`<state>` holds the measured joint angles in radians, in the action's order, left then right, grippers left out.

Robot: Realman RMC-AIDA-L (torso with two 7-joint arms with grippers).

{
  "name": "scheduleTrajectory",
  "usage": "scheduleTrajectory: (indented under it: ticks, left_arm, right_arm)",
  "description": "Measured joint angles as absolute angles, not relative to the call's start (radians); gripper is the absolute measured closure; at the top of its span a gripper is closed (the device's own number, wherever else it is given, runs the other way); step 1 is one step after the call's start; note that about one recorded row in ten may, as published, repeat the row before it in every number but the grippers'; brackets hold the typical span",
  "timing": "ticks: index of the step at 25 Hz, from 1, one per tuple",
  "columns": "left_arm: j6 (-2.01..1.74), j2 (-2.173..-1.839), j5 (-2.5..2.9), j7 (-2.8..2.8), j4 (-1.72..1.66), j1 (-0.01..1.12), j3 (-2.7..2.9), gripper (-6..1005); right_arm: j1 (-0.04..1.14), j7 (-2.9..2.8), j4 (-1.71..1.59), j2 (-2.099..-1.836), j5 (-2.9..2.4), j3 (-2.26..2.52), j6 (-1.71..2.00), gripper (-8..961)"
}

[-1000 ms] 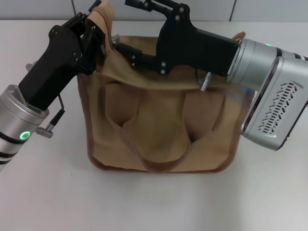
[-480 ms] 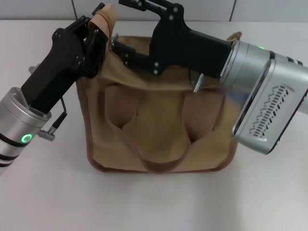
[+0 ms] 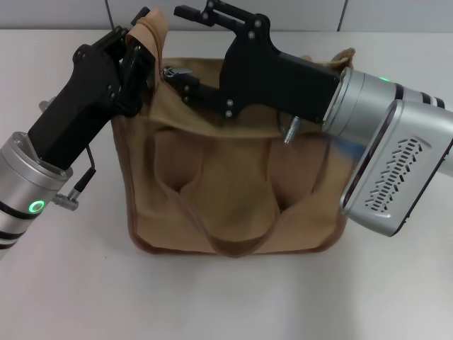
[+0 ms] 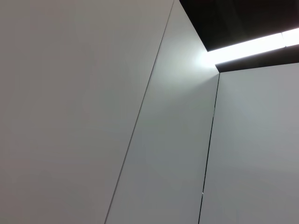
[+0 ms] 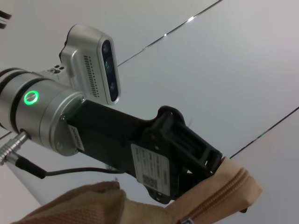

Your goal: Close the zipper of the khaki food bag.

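Head view: my left gripper [image 3: 139, 53] is clamped on the bag's upper-left corner, where a tab of khaki fabric [image 3: 152, 25] pokes up above its fingers at the upper left of the frame. My right gripper [image 3: 173, 74] reaches across from the right, its lower finger lying along the top panel and its tip at the small silver pull tab [image 3: 172, 71] in the upper middle; it has not pinched the tab yet. Compared with a second ago, my right arm has pushed further left, while my left gripper has kept its hold.

The zipper [image 5: 219, 193] shows in the right wrist view as a toothed line running along the raised corner at the lower right.

I count one khaki food bag [image 3: 233, 184] standing at centre frame on the white tabletop [image 3: 226, 297], two loop handles, one pull tab, two grippers.
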<state>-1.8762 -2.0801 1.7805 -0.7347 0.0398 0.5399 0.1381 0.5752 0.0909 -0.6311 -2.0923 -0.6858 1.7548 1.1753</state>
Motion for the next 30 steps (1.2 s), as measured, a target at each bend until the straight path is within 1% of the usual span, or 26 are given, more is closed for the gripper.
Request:
scheduleTrajectory:
  ticks: [7, 13, 18, 23, 30]
  left_arm:
    - [-1.878, -2.08, 1.781, -0.736, 0.04, 0.54, 0.138, 927]
    - [-1.877, -2.08, 1.781, -0.736, 0.04, 0.542, 0.138, 926]
    - [-1.877, -2.08, 1.78, -0.736, 0.04, 0.541, 0.138, 926]
    - [-1.878, -2.08, 1.779, -0.736, 0.04, 0.54, 0.138, 926]
    - [-1.868, -2.08, 1.773, -0.736, 0.038, 0.533, 0.131, 925]
  right_arm:
    - [0.567, 0.1, -0.623, -2.092, -0.687, 1.755, 1.171, 292]
    - [0.564, 0.105, -0.623, -2.092, -0.687, 1.755, 1.172, 503]
    - [0.561, 0.106, -0.623, -2.092, -0.687, 1.755, 1.174, 757]
    - [0.561, 0.106, -0.624, -2.092, -0.687, 1.755, 1.174, 936]
    - [0.546, 0.102, -0.631, -2.092, -0.687, 1.745, 1.172, 949]
